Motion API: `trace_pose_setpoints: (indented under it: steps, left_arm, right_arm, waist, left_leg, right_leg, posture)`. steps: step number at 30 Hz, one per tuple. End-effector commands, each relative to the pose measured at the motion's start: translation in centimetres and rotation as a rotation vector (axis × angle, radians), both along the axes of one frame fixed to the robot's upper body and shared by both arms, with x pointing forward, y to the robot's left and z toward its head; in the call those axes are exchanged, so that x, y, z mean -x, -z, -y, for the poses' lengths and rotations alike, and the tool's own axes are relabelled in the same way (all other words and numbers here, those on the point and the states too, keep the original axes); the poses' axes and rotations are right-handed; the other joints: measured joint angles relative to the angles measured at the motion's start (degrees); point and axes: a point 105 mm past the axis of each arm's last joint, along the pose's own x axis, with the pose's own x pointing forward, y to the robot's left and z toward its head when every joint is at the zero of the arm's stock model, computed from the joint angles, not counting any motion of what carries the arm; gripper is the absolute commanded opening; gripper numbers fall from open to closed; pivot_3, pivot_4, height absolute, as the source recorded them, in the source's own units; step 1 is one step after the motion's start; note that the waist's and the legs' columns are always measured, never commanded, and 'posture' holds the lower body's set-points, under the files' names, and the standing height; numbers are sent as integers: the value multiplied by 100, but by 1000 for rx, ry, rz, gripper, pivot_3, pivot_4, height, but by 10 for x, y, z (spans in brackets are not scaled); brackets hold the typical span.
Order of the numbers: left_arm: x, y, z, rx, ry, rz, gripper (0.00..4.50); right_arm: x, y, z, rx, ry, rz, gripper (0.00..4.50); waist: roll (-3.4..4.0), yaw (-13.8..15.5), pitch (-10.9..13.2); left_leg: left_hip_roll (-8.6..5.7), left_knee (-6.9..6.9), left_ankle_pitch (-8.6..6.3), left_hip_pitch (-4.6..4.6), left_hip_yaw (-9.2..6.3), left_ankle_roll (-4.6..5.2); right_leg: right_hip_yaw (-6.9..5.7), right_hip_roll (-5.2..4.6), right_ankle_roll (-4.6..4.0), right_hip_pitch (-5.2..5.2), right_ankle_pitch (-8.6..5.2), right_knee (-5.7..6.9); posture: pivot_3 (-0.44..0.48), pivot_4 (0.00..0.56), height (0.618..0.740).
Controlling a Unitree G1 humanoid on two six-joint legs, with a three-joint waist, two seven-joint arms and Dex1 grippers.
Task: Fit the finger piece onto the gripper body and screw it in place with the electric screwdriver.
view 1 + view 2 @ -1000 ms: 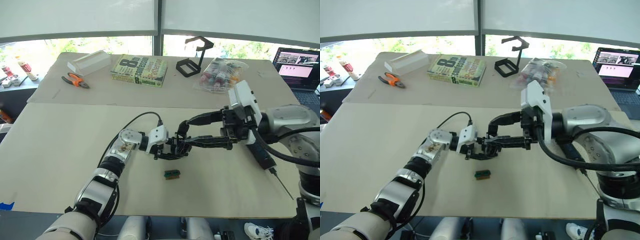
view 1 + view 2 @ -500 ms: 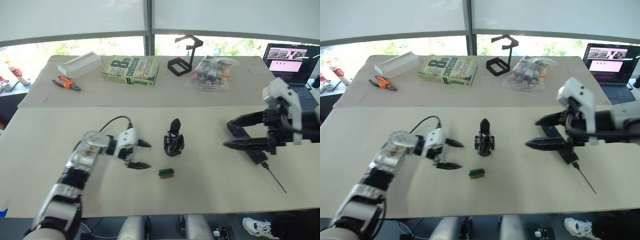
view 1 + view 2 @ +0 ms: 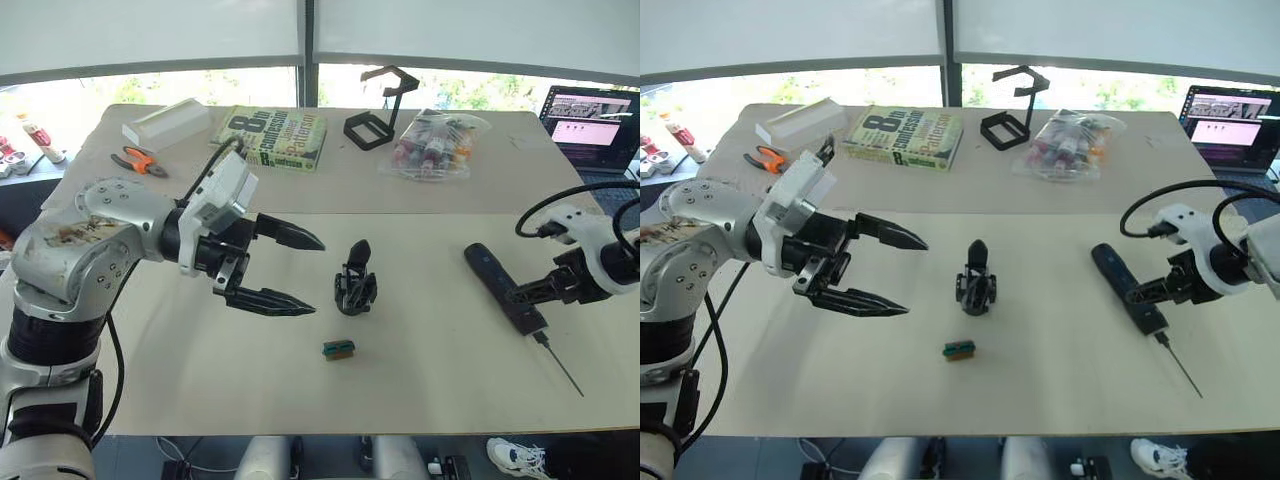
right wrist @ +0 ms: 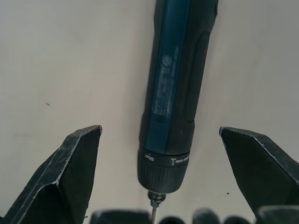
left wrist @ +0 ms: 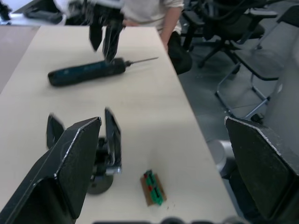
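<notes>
The gripper body [image 3: 355, 279] stands upright mid-table, black, with 2 pointed fingers rising from a stubby base. The screwdriver [image 3: 503, 287], a thick dark cylinder with a thin metal bit, lies flat to its right. The left gripper [image 3: 285, 270] hovers wide open, empty. The right gripper [image 4: 159, 182] spreads wide over the screwdriver, gripping nothing.

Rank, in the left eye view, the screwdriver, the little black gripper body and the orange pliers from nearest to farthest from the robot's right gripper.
1. The electric screwdriver, lying right beside the right gripper.
2. The gripper body, mid-table.
3. The orange pliers, far-left corner.
</notes>
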Motion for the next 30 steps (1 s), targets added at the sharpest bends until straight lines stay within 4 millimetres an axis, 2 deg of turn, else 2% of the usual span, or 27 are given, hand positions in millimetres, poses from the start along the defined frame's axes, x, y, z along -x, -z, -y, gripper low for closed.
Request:
trace_pose_setpoints:
  steps: [1, 6, 10, 14, 15, 18, 23, 27, 29, 30]
  left_arm:
    - [8, -17, 5, 50, 15, 42, 4500]
    - [8, -19, 7, 57, 6, 53, 4500]
    - [6, -16, 7, 49, -10, 64, 4500]
    - [6, -15, 6, 39, -17, 65, 4500]
    - [6, -15, 5, 37, -18, 66, 4500]
    - [6, -14, 5, 37, -12, 67, 4500]
    - [11, -13, 5, 23, 20, 71, 4500]
    - [13, -13, 5, 12, 35, 78, 4500]
    - [14, -12, 5, 10, 40, 81, 4500]
    - [15, -12, 5, 9, 42, 81, 4500]
  right_arm:
    - [-7, 1, 11, 33, -9, -1, 4474]
    - [-13, 23, 16, 38, -21, -39, 4474]
    - [-16, 33, 29, 62, -36, -37, 3381]
    - [-7, 12, 22, -45, -120, -34, 1960]
    - [-3, 6, 18, -71, -156, -33, 1904]
    - [9, 3, 11, -84, -223, -51, 1904]
    - [22, 28, 20, 85, -420, -44, 1904]
    - [25, 37, 28, 122, -437, -45, 1904]
    - [26, 33, 32, 148, -452, -41, 2939]
    - [27, 28, 34, 156, -451, -44, 3211]
  waist:
    - [0, -18, 0]
    - [-2, -40, 2]
    - [-3, -56, 3]
    - [4, -46, 8]
    - [11, -42, 12]
    - [28, -53, 22]
    - [27, -51, 22]
    - [26, -57, 23]
    - [25, -54, 23]
    - [25, -53, 23]
  left_leg:
    - [-1, 0, -1, 0, 3, 1]
    - [-1, 0, 1, 4, 4, -3]
    - [0, 1, 5, 15, 7, -10]
    - [-1, 3, 6, 28, 8, -11]
    - [-1, 3, 7, 28, 6, -12]
    - [0, 0, 9, 25, 7, -16]
    - [3, -2, 12, 28, 11, -21]
    - [1, 2, 13, 47, 22, -23]
    - [2, 2, 16, 61, 25, -27]
    - [2, 2, 18, 67, 25, -27]
  right_leg:
    - [4, 0, 1, 0, -1, 0]
    - [2, 0, 5, 3, -3, 2]
    - [3, 1, 4, 12, -2, 2]
    - [7, 1, 5, 26, -3, 1]
    - [6, 1, 5, 25, -3, 1]
    - [5, 1, 6, 16, -3, 5]
    - [5, 4, 6, 17, -3, 6]
    - [20, 1, 7, 29, -5, 3]
    - [24, 1, 11, 41, -7, 5]
    - [25, 1, 15, 47, -10, 5]
  posture:
    - [0, 150, 740]
    - [0, 150, 740]
    - [0, 150, 740]
    - [0, 150, 740]
    - [0, 150, 740]
    - [0, 150, 740]
    - [0, 150, 740]
    - [0, 150, 740]
    - [0, 150, 740]
    - [0, 150, 740]
